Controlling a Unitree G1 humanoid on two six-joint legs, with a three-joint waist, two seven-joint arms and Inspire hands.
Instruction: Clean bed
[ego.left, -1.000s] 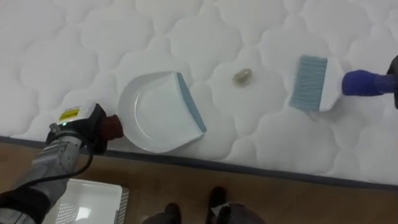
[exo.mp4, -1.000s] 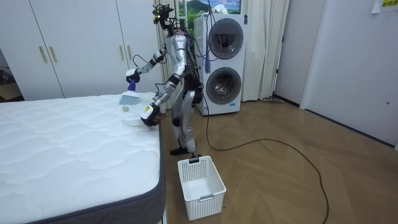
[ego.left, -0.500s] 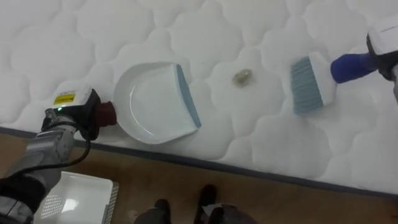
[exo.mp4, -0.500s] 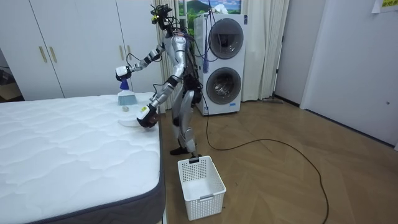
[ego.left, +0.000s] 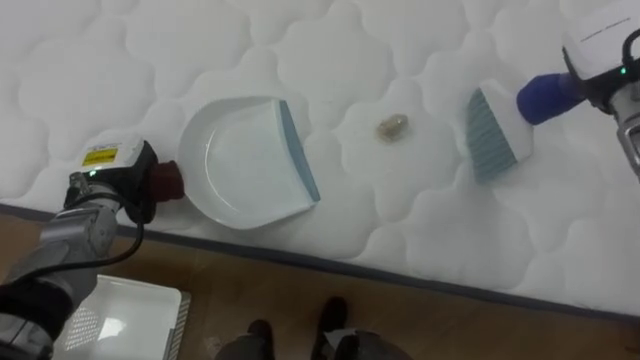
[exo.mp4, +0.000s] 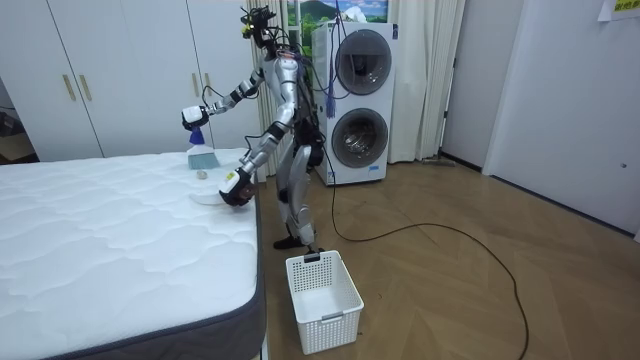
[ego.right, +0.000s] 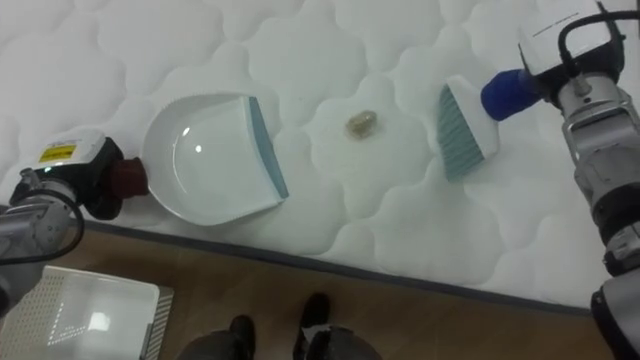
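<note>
- Robot stands at the near edge of the bed (ego.left: 300, 40), both arms out over the mattress
- Left hand (ego.left: 108, 182) at the near left, fingers closed round the dark handle of the dustpan (ego.left: 245, 160); the pan lies flat on the mattress with its blue-lipped mouth turned right, evidently set to receive a sweep
- Right hand (ego.right: 572, 52) at the far right, fingers wrapped round the blue handle of the brush (ego.left: 492, 132); the bristles point down and left toward the pan
- Task's thing, a small brownish scrap of litter (ego.left: 391, 126), lies on the mattress between pan lip and bristles, touching neither
- Judgement: the sweep is not yet made; the brush must drive the scrap left into the pan
- Dustpan: nothing in it
- White basket (exo.mp4: 335, 318) on the floor to the robot's left, near its feet, appears empty; presumably meant for the sweepings
</note>
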